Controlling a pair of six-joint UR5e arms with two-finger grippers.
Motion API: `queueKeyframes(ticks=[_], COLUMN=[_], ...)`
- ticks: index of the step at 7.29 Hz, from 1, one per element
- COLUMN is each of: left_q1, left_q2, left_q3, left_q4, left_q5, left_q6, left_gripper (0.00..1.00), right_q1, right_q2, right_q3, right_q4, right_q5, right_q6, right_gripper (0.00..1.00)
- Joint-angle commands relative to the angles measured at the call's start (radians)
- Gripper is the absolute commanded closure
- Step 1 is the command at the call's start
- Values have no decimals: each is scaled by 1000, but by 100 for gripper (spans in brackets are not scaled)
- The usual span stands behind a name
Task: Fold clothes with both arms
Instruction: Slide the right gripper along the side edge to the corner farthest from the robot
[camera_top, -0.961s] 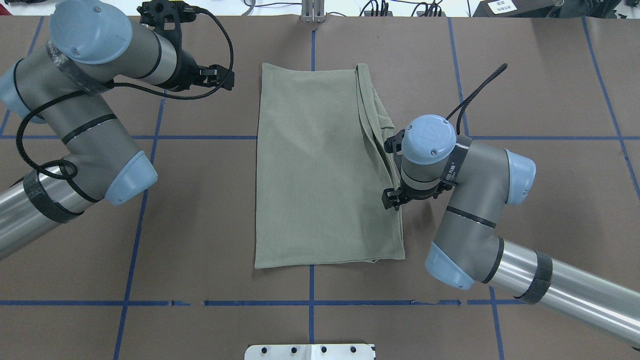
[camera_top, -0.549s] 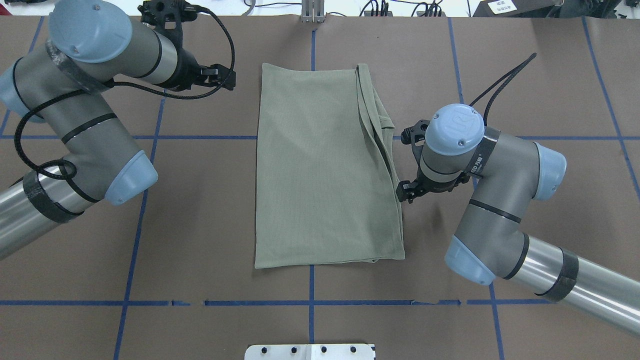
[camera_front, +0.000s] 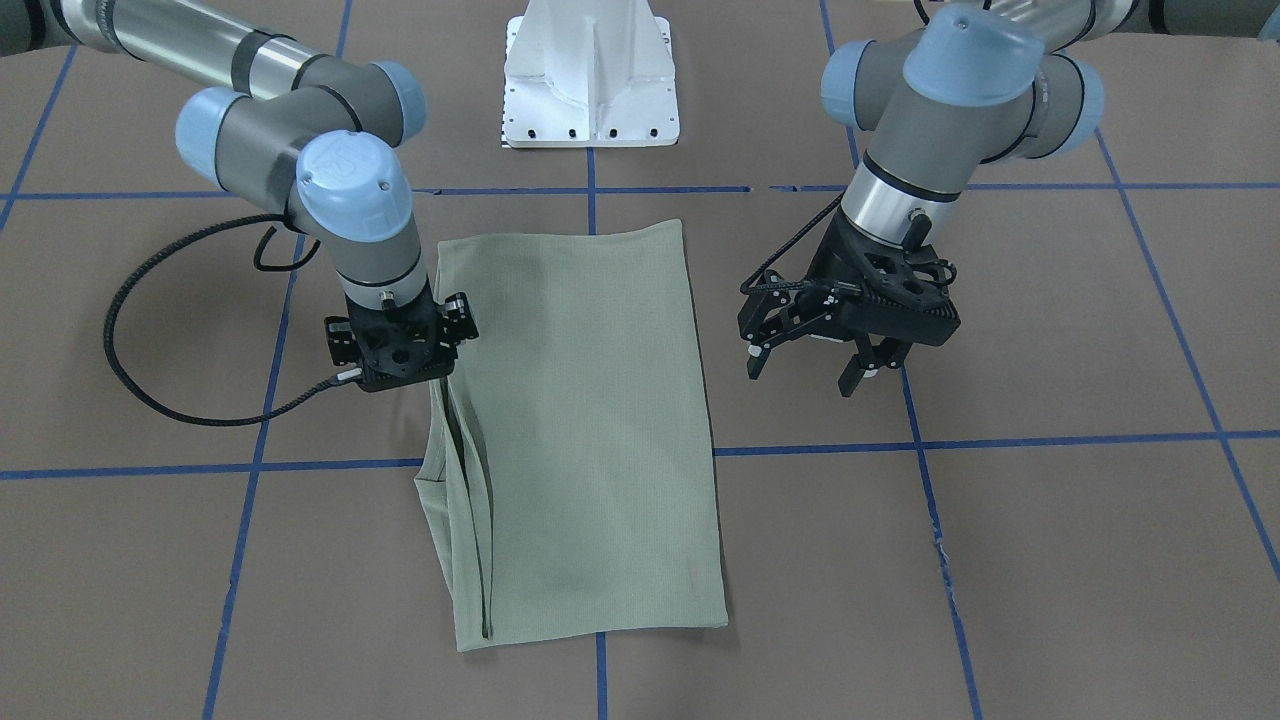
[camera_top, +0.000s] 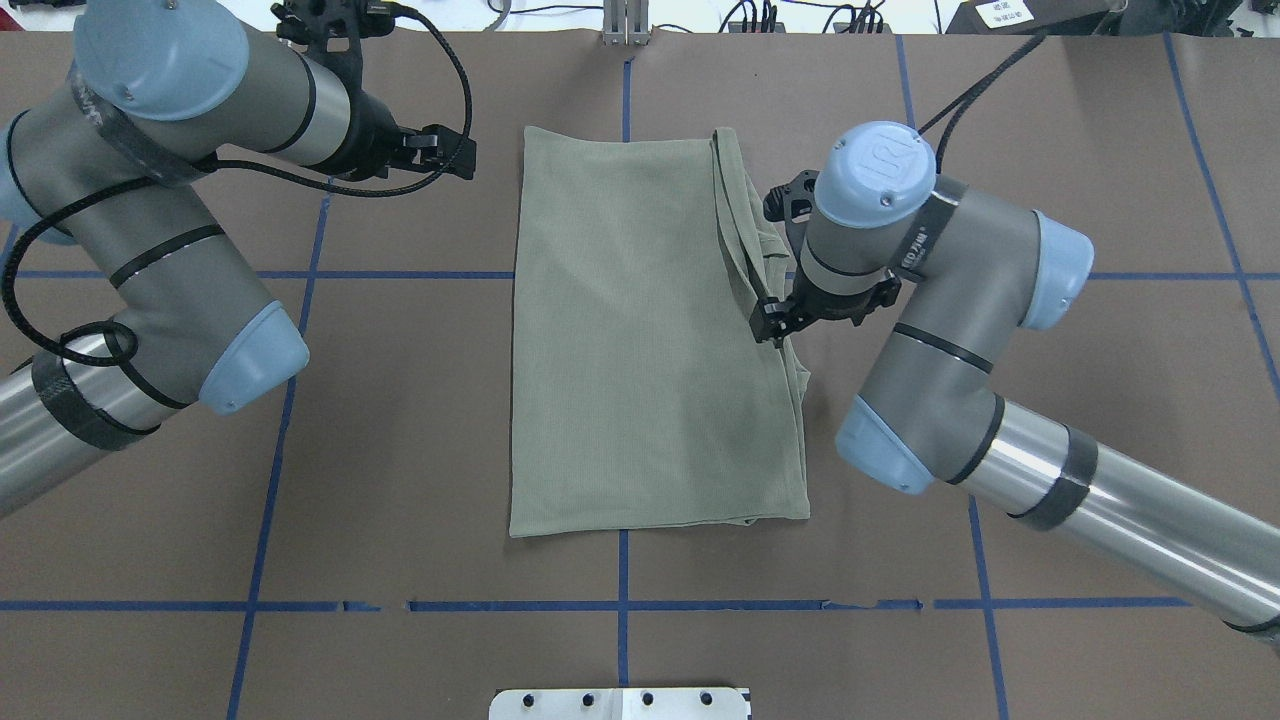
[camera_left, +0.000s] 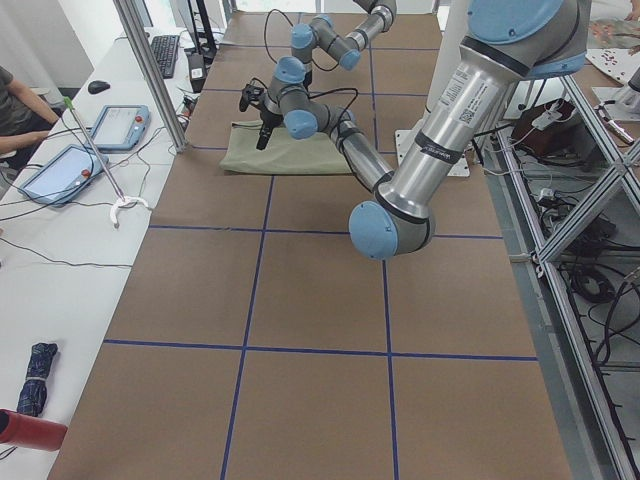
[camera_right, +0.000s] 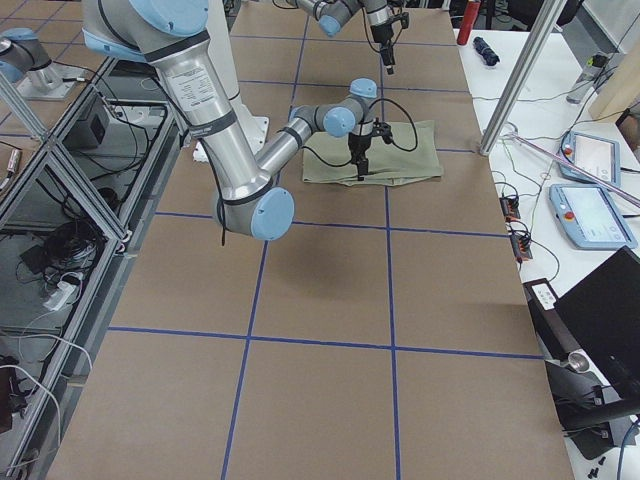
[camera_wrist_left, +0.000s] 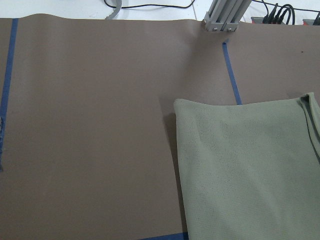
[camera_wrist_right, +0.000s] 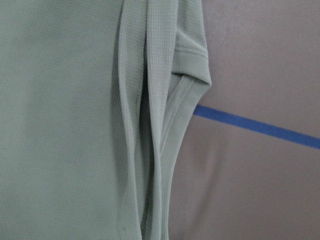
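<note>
A brown table (camera_top: 400, 450) crossed by blue tape lines (camera_top: 400, 274). A sage green knit shirt (camera_top: 640, 330), folded into a long rectangle, lies mid-table. The right gripper (camera_front: 405, 360) hangs over its loose, layered right edge; it is open. The left gripper (camera_front: 800, 372), fingers spread and empty, hovers apart on the left. Pinching only one layer would likely drag the fold open.

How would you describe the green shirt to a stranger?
Find the brown table gridded with blue tape. Between the grey left arm and grey right arm lies a sage-green knit shirt, folded into a rectangle. It is the only soft cloth there.
</note>
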Motion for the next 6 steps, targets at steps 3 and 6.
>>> queueKeyframes(ticks=[3, 6], left_q1=[-3, -5], left_q2=[3, -1], left_q3=[-4, -3], left_q4=[-3, -3], left_q5=[7, 7], left_q6=[4, 4], left_gripper=[0, 0], right_q1=[35, 53], right_q2=[168, 193], right_q3=[-320, -397], right_q4=[142, 151], right_q5=[-11, -23], right_q6=[-43, -82], right_gripper=[0, 0])
